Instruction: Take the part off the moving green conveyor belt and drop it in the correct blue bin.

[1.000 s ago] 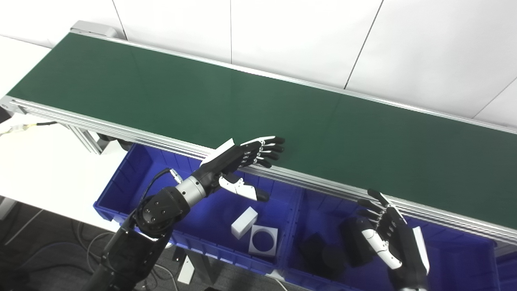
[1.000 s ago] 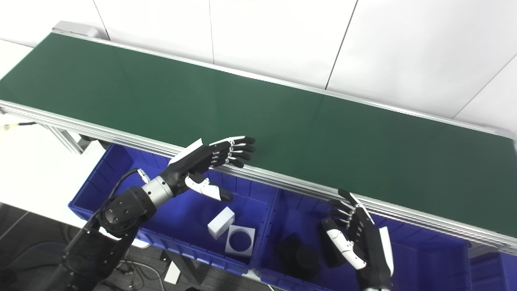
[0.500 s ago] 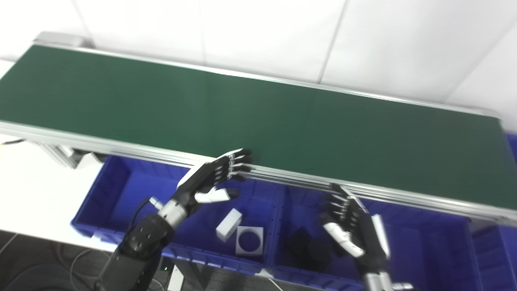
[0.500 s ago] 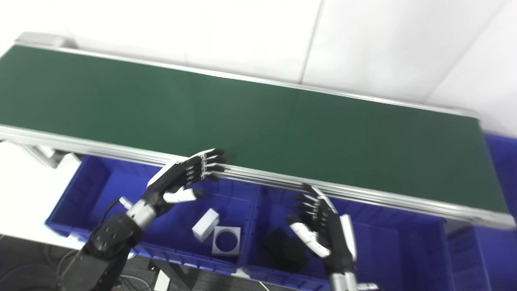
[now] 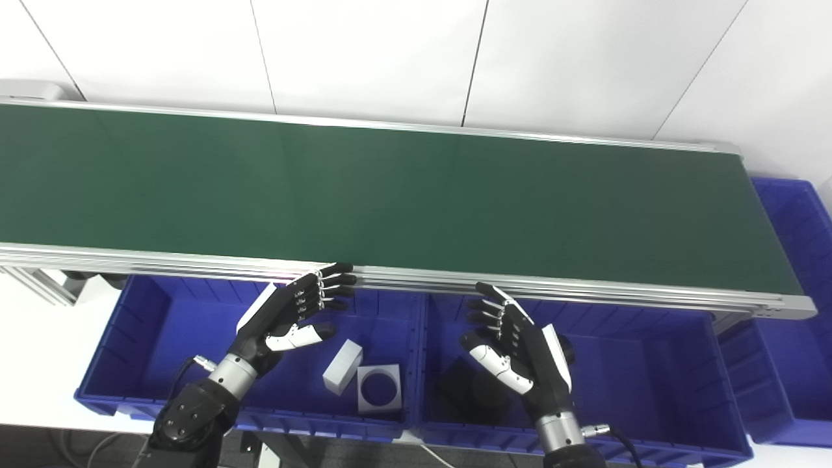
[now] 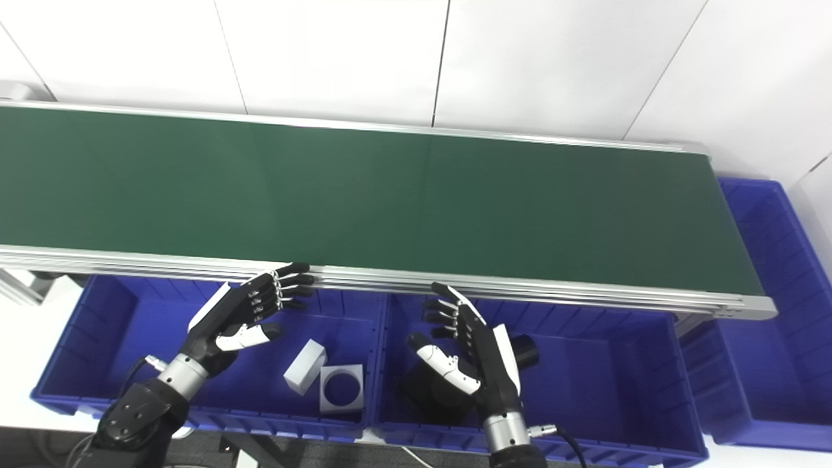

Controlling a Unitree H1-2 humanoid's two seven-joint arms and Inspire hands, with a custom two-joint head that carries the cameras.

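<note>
left hand (image 5: 286, 315) released, over bin | right hand (image 5: 517, 344) released (holding nothing) | conveyor belt (image 5: 390, 195) bare

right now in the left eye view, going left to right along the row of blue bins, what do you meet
left hand → white block → white square ring → black parts → right hand → end bin past the belt's right end
</note>
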